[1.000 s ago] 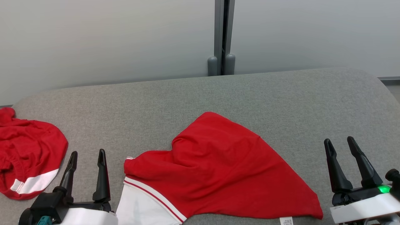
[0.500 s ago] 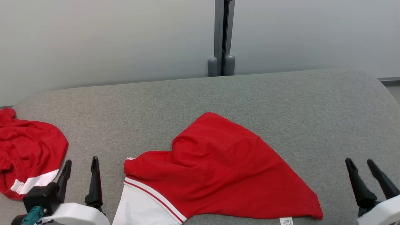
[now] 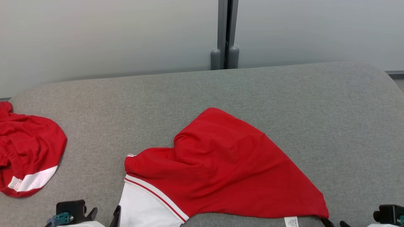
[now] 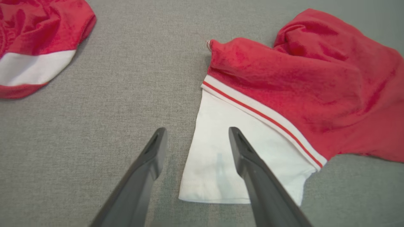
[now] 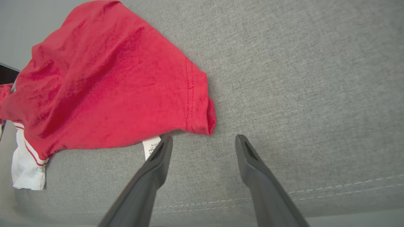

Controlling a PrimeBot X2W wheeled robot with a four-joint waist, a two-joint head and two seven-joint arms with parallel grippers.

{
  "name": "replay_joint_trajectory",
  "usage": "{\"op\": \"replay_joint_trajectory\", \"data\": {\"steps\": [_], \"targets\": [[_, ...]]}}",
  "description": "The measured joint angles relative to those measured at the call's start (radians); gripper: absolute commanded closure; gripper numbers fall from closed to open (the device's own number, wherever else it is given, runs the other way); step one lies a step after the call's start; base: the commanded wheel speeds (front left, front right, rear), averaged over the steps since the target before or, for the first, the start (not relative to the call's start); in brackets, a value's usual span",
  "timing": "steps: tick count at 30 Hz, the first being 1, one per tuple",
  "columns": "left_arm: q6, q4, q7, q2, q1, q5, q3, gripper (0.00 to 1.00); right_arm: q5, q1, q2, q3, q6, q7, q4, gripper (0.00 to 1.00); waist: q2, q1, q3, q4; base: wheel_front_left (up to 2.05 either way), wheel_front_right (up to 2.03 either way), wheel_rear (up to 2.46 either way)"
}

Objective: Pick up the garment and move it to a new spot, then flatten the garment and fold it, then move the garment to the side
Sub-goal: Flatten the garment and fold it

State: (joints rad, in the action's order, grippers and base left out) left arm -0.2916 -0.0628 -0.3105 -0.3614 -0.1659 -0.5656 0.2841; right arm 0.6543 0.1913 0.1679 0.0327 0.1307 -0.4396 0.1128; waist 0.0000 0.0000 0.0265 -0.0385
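Head view first. The garment [image 3: 221, 167] lies low in the middle of the frame on the grey cushion [image 3: 284, 104]. Its long axis runs across the picture, with the white panel [image 3: 142, 208] at lower left and the red corner [image 3: 318, 208] with its label [image 3: 291, 221] at lower right. The left gripper [image 3: 105, 217] peeks up at the bottom edge just beside the white panel. The right gripper [image 3: 334, 223] shows its tips just beside the red corner. So each arm has an end of its own, and neither is clearly nearer. A second red garment [image 3: 28, 151] sits well apart at the left edge.

A second ago both grippers stood much higher in the frame, fingers in full view. Now they've sunk to the bottom edge. The whole picture has shifted a little too, which is the camera moving. The garment's lie looks unchanged.

Left wrist view now. The left gripper [image 4: 196, 132] has its fingers spread wide and holds nothing. The white panel [image 4: 214, 164] has its left edge in the gap, with one finger over white cloth and the other over bare grey. I can't tell whether it is touching or hovering.

Right wrist view. The right gripper [image 5: 203, 138] is also spread wide and empty. The red corner [image 5: 205, 119] lies just above the gap between the tips, and the label [image 5: 150, 148] is beside the left-hand tip. To my eye a grab at both ends comes next, and each gripper only needs to go forward and down.
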Motion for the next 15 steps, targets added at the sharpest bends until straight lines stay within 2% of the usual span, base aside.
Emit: {"op": "replay_joint_trajectory", "data": {"steps": [7, 15], "targets": [[0.017, 0.035, -0.035, -0.003, 0.028, -0.008, 0.025, 0.00, -0.030, -0.053, -0.008, -0.012, 0.000, 0.031, 0.066, 0.00, 0.0000, 0.0000, 0.032, 0.006, 0.00, 0.00, 0.00], [0.013, 0.081, -0.067, 0.006, 0.032, -0.018, 0.043, 0.00, -0.023, -0.097, -0.008, -0.039, 0.000, 0.054, 0.103, 0.00, 0.0000, 0.0000, 0.055, 0.008, 0.00, 0.00, 0.00]]}}
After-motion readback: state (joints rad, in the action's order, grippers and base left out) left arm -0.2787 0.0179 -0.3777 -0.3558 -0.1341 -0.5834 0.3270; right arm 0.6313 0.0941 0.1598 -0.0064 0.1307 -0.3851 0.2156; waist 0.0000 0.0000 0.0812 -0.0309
